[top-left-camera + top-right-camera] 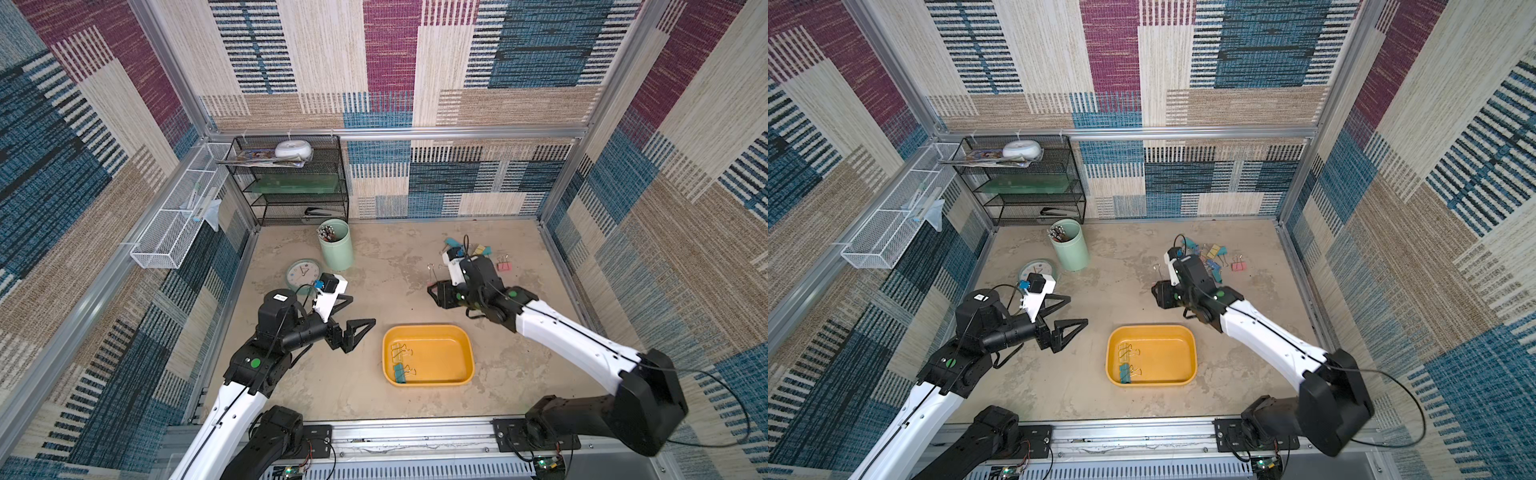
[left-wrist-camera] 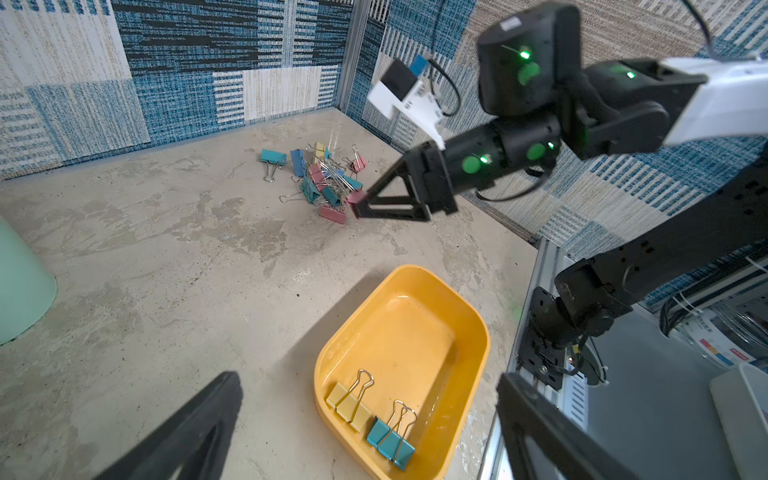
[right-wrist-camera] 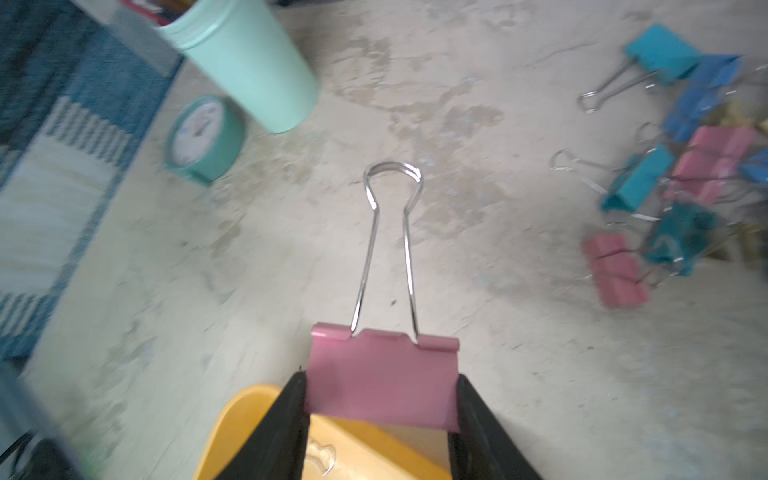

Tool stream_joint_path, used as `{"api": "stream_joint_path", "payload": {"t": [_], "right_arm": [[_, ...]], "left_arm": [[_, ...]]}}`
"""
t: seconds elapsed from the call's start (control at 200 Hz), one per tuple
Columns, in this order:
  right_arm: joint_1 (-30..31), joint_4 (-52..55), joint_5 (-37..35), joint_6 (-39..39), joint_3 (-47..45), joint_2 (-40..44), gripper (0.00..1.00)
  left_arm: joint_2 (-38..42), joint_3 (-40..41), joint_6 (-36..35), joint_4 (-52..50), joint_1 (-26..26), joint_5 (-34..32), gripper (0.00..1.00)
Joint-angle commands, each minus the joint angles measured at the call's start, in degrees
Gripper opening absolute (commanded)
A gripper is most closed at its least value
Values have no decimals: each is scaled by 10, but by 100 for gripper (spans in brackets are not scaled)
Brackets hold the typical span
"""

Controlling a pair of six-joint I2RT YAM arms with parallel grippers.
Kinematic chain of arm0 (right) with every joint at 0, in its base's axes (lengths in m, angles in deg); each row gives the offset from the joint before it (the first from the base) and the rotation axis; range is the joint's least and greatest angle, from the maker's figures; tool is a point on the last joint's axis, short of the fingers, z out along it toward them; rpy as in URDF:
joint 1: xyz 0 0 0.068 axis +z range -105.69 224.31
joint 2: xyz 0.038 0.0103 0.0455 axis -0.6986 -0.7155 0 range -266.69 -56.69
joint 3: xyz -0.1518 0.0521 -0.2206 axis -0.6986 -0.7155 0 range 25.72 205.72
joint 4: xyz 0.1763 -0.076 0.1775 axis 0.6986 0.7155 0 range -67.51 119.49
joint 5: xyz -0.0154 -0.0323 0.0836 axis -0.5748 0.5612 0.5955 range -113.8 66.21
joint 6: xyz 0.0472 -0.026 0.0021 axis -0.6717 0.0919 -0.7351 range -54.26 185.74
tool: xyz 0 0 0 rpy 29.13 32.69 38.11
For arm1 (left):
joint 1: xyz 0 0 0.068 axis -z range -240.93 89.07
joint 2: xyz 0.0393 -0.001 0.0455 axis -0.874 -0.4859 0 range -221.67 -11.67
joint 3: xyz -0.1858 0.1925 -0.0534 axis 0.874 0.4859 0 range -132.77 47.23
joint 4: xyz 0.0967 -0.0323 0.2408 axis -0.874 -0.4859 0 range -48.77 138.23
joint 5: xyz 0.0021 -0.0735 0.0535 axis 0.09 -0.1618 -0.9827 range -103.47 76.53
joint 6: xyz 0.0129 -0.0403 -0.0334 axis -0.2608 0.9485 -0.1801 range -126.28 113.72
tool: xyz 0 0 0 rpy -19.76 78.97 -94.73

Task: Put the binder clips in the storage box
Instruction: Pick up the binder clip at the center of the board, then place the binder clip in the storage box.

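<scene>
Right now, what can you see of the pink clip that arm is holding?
The pink clip is a folded, metal-looking body with two silver wire handles lying together, pointing away from the arm. The right arm's jaws pinch its two side edges. It is held apart from the clip pile, not yet over the yellow tray.

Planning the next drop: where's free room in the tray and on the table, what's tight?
Tray: floor bare except the end nearest the left arm, where a yellow clip and a teal clip lie. Table: open stretch bordered by tray, cup, clock and clip pile. Crowded: the clip pile near the far right corner.
</scene>
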Motion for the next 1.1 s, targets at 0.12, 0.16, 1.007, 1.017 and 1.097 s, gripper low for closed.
{"api": "stream_joint_path", "payload": {"t": [0.12, 0.16, 1.007, 1.017, 1.097], "right_arm": [[118, -126, 49, -104, -139, 90, 31], [147, -135, 38, -112, -142, 79, 31], [245, -193, 3, -108, -154, -21, 70], [245, -191, 0, -107, -153, -18, 71], [245, -171, -36, -107, -141, 0, 79]], "left_arm": [[2, -5, -18, -5, -1, -24, 100], [2, -5, -19, -7, -1, -29, 100], [-8, -6, -22, -11, -1, -37, 100], [-7, -5, -22, -11, -1, -37, 99], [-7, -6, -22, -11, -1, -36, 99]]}}
